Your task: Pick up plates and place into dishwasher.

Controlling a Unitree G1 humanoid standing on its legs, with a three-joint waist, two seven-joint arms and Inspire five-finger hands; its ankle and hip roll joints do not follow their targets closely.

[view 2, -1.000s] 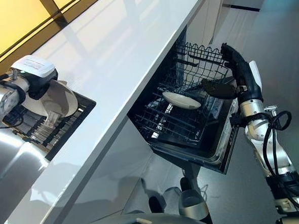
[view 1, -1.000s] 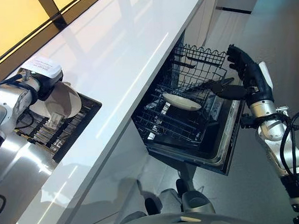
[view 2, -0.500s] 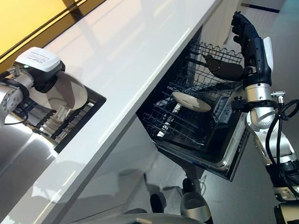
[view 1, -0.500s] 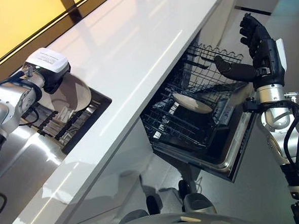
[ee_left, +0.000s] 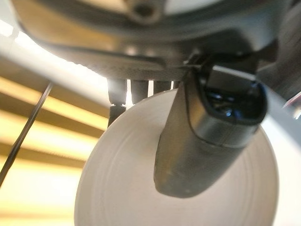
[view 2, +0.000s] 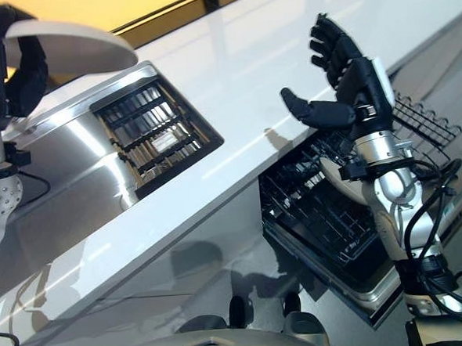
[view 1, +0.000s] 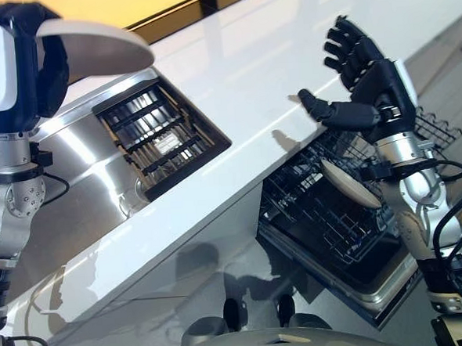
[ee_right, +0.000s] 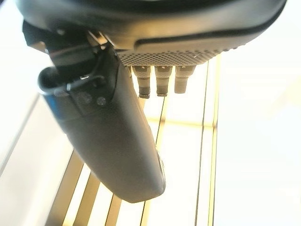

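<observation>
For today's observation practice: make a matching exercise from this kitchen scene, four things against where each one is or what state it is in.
Things:
1. round white plate
2. second white plate
3. right hand
4. black slatted rack

States:
A. open, raised above the counter edge
B. sunk in the steel sink
C. gripped by the left hand
D. lying in the black wire dishwasher rack

Pairs: 1-C, 2-D, 3-A, 4-B

— Where does everything sit?
— Left hand (view 1: 21, 68) raised at far left, pinching a plate (view 1: 98, 46) above the sink (view 1: 81, 162); drying rack (view 1: 162, 134) set in the counter (view 1: 233, 71) just right of the sink.
— And lower down?
— Open dishwasher (view 1: 336, 229) below the counter's front edge, at right, with a second plate (view 1: 349, 183) tilted in its rack (partly behind the right arm). Right hand (view 2: 344, 95) spread above it, near the counter edge.
</observation>
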